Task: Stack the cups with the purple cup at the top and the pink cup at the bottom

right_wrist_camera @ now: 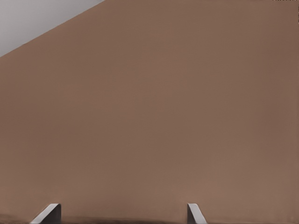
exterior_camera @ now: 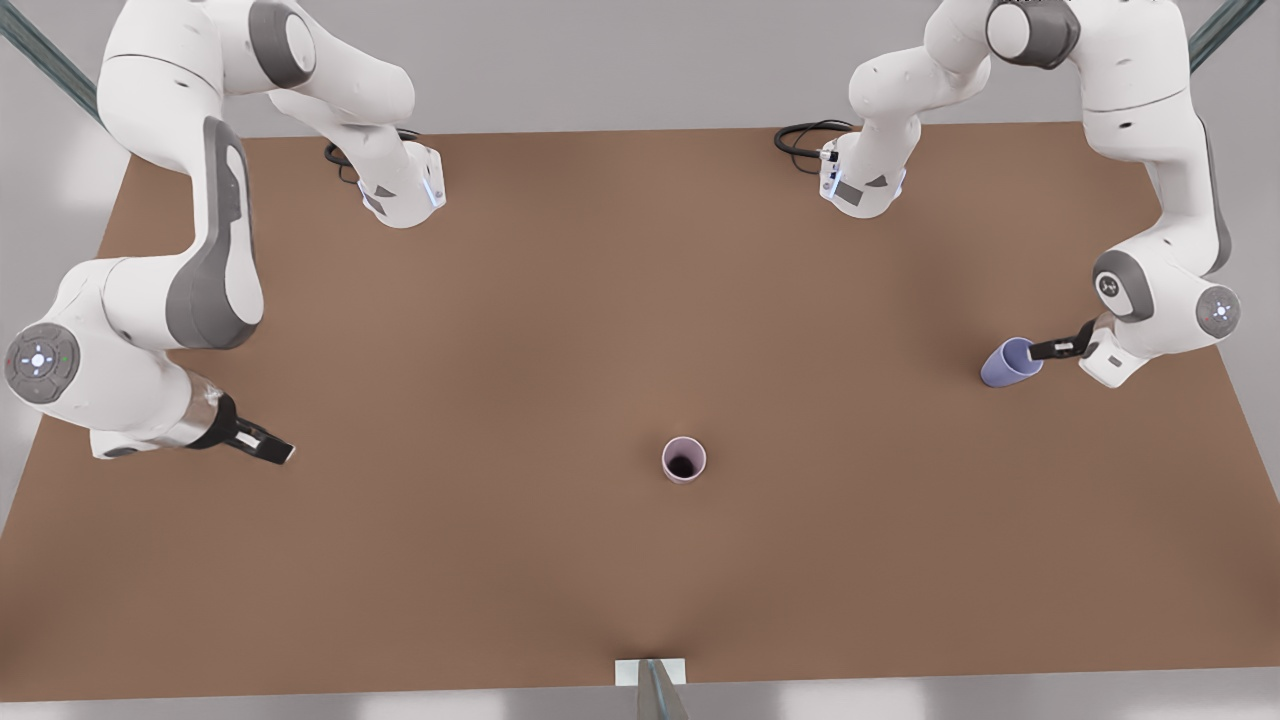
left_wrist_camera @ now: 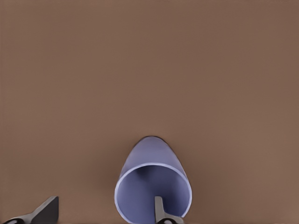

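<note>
The purple cup, lavender and tapered, stands near the front view's right; the left gripper has one finger inside its rim, spread wide, not clamped. The pink cup, dark inside, stands upright mid-tabletop. The right gripper waits open at the front view's left.

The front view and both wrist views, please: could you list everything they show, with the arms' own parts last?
Table: one, brown, spanning the scene.
Pink cup: one, pale mauve-pink with a dark inside, upright near the table's middle.
Purple cup: one, bluish lavender, upright, at the front view's right.
Bracket: one, pale, at the table's near edge.
Cables: dark loops by the arm bases.
Left gripper: open, one finger inside the purple cup's rim, at the front view's right.
Right gripper: open, holding nothing, waiting at the front view's left.
</note>
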